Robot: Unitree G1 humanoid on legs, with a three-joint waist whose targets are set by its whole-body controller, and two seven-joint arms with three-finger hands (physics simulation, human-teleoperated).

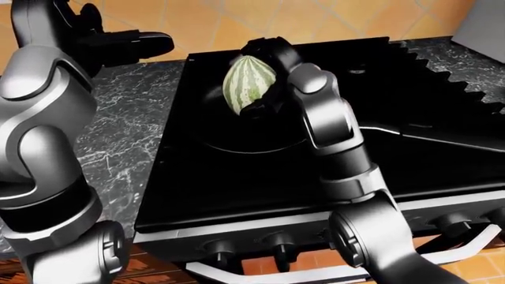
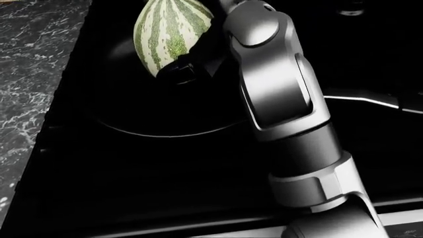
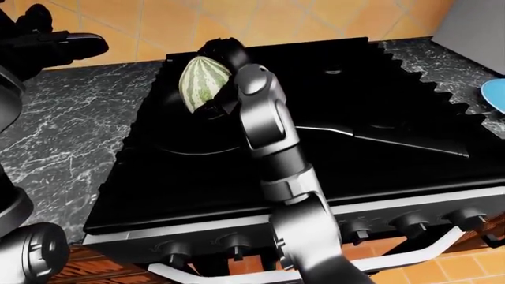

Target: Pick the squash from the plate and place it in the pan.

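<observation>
Black stove (image 1: pixel 260 183) btwn marble counters | R hand (image 1: pixel 264 77) gripped striped squash (image 1: pixel 248 81), held over dark pan (image 2: pixel 165 130) | L hand (image 1: pixel 130 44) idle, seemed open | tip: lower slowly w/ squash centred inside rim, then release | plate (image 3: pixel 495 94) far right

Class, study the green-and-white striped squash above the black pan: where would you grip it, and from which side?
Grip the green-and-white striped squash across its widest middle, from its right side in the eye views, as the right hand does now. Its tapered ends would slip; the left side is bare, and the round black pan lies below.
</observation>
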